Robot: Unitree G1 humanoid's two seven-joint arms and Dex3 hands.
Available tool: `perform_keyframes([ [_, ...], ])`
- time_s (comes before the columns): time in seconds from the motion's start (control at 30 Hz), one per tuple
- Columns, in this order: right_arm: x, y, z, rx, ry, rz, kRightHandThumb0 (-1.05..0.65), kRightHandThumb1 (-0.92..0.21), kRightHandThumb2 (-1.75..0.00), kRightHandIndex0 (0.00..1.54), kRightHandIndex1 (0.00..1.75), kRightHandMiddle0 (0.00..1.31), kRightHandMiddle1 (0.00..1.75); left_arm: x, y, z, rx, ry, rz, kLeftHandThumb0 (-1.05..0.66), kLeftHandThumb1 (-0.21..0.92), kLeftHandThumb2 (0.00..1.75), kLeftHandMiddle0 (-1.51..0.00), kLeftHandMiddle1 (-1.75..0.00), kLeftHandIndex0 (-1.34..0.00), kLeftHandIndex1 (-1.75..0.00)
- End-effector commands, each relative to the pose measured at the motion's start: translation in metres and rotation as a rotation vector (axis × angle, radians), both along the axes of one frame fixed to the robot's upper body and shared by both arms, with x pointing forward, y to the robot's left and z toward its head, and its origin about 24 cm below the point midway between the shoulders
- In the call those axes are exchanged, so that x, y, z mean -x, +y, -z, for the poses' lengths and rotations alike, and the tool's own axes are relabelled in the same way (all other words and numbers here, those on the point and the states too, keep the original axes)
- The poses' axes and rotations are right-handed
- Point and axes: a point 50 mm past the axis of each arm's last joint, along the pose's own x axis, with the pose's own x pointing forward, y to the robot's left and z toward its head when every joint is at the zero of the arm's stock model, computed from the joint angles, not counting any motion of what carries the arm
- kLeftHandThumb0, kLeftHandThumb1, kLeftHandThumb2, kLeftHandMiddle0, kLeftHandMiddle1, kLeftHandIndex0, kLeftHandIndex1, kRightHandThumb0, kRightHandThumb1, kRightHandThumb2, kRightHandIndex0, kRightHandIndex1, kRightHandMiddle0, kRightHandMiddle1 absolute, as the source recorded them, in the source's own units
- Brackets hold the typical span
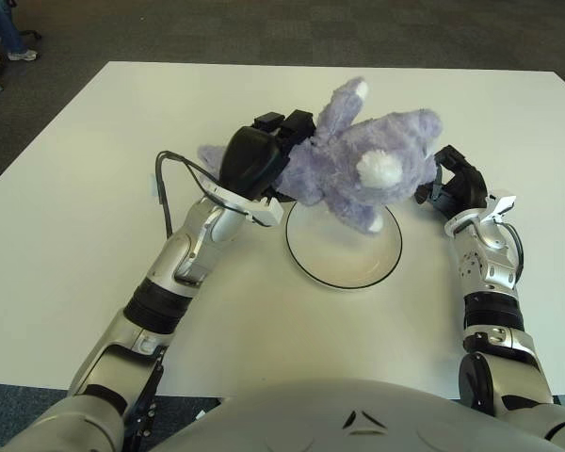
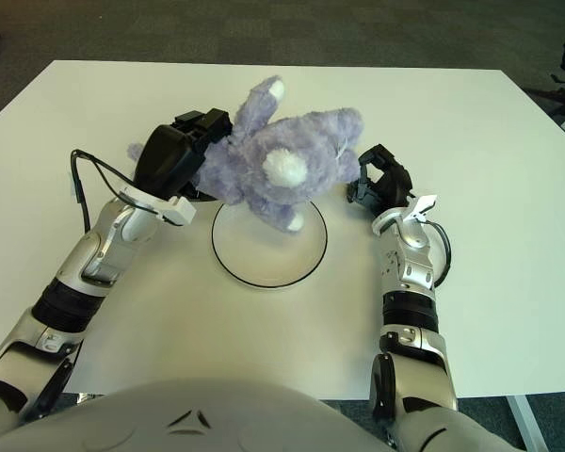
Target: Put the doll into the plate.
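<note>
— So where's the doll [image 1: 363,155] relative to the plate [image 1: 344,262]?

— Held in the air over the plate's far edge, one foot hanging just above the rim. It extends rightward from the left hand [image 1: 259,155], whose fingers are clamped on its left end; its long axis runs left to right, tilted slightly.

— Which hand is nearer?

— The left one has it. The right hand [image 1: 455,184] shows just right of the doll, fingers curled, gripping nothing as far as I can see.

— So the move?

— I'd judge the doll needs to come nearward and down, since the plate's centre lies nearer the robot.

— Counts?

— One purple plush doll, one white plate, on one white table [image 1: 75,188].
</note>
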Motion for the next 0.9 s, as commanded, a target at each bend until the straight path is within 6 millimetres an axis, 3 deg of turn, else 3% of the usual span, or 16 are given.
perform_keyframes([
  [0.0, 0.010, 0.004, 0.028, -0.030, 0.128, -0.004, -0.45, -0.41, -1.20, 1.14, 1.75, 0.54, 1.75, 0.004, 0.000, -0.003, 0.025, 0.000, 0.050, 0.00, 0.05, 1.53, -0.85, -1.48, -0.66, -1.75],
  [0.53, 0.010, 0.004, 0.028, -0.027, 0.129, -0.002, -0.45, -0.42, -1.19, 1.15, 1.75, 0.53, 1.75, 0.011, 0.000, 0.004, 0.061, 0.082, 0.125, 0.00, 0.11, 1.41, -0.85, -1.30, -0.69, -1.75],
  [0.7, 0.011, 0.005, 0.028, -0.022, 0.130, -0.002, -0.45, -0.42, -1.18, 1.14, 1.75, 0.53, 1.75, 0.013, 0.000, 0.006, 0.059, 0.085, 0.124, 0.00, 0.11, 1.41, -0.87, -1.29, -0.67, -1.75],
  [0.87, 0.011, 0.005, 0.028, -0.024, 0.133, 0.000, -0.45, -0.42, -1.18, 1.14, 1.75, 0.53, 1.75, 0.012, -0.001, 0.009, 0.052, 0.094, 0.124, 0.00, 0.10, 1.45, -0.86, -1.40, -0.63, -1.75],
])
